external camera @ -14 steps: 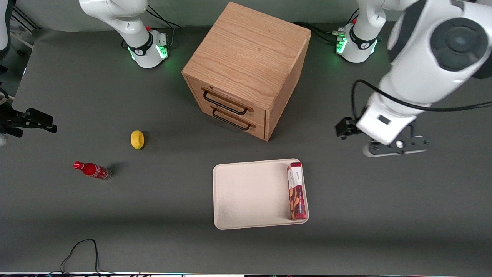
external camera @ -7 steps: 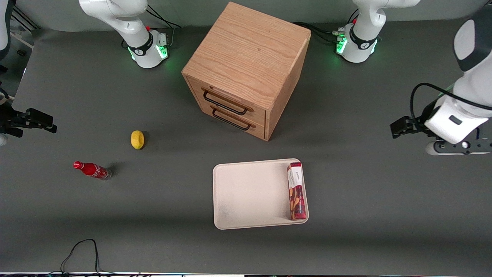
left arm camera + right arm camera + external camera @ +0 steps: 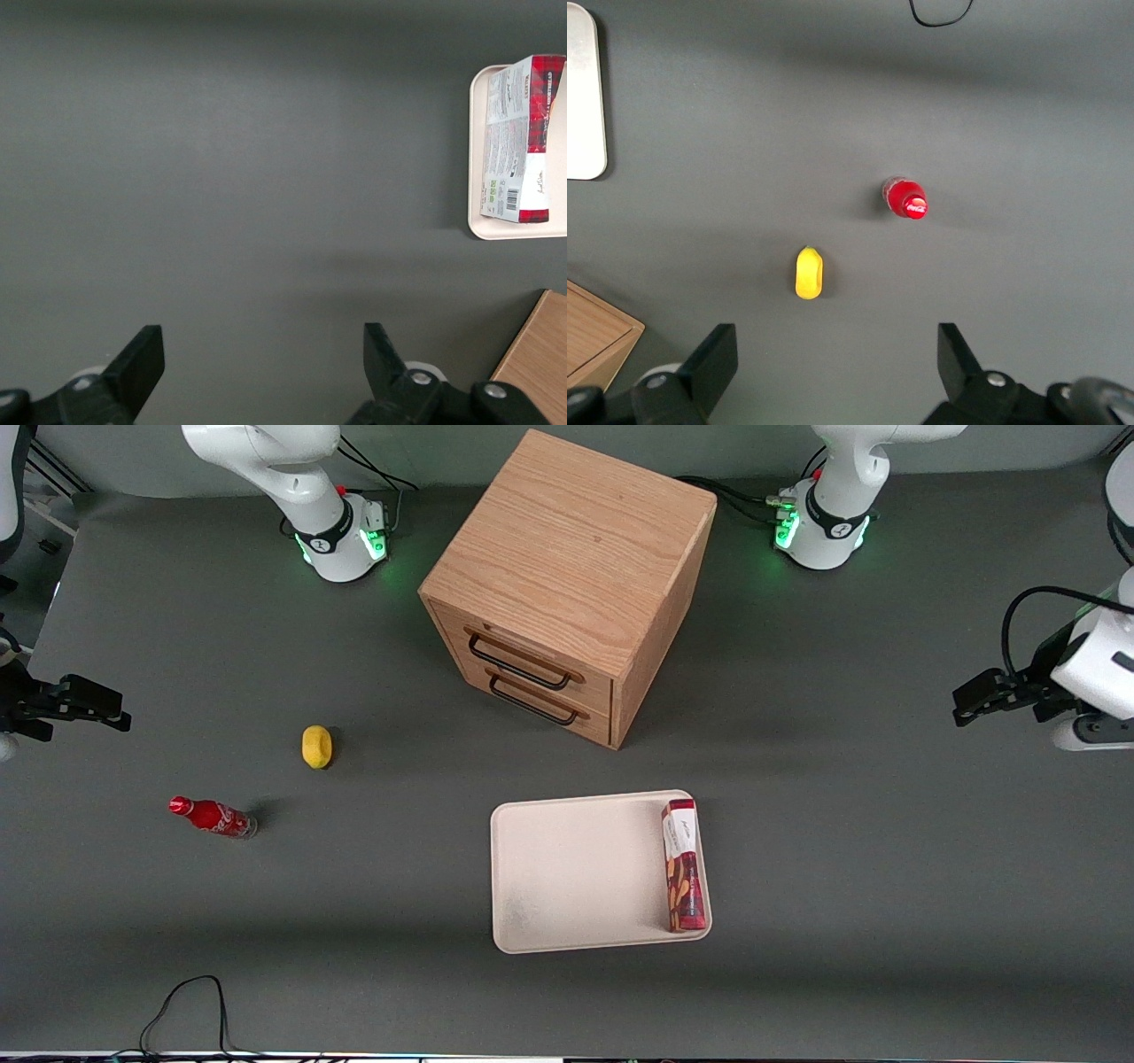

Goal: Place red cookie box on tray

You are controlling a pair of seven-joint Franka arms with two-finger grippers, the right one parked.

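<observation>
The red cookie box (image 3: 684,865) lies flat in the tray (image 3: 576,868), along the tray's edge toward the working arm's end, with its white label end pointing at the wooden cabinet. The left wrist view shows the box (image 3: 518,142) on the tray's rim (image 3: 523,230) too. My left gripper (image 3: 1099,733) hangs over bare table at the working arm's end, well apart from the tray. Its fingers (image 3: 146,354) are spread wide and open in the wrist view (image 3: 261,335), with nothing between them.
A wooden two-drawer cabinet (image 3: 567,584) stands farther from the front camera than the tray; its corner shows in the wrist view (image 3: 540,354). A yellow fruit (image 3: 316,746) and a small red cola bottle (image 3: 213,817) lie toward the parked arm's end. A black cable (image 3: 186,1001) loops near the table's front edge.
My left arm has swung away from the tray toward the working arm's end of the table. The cookie box has stayed put on the tray.
</observation>
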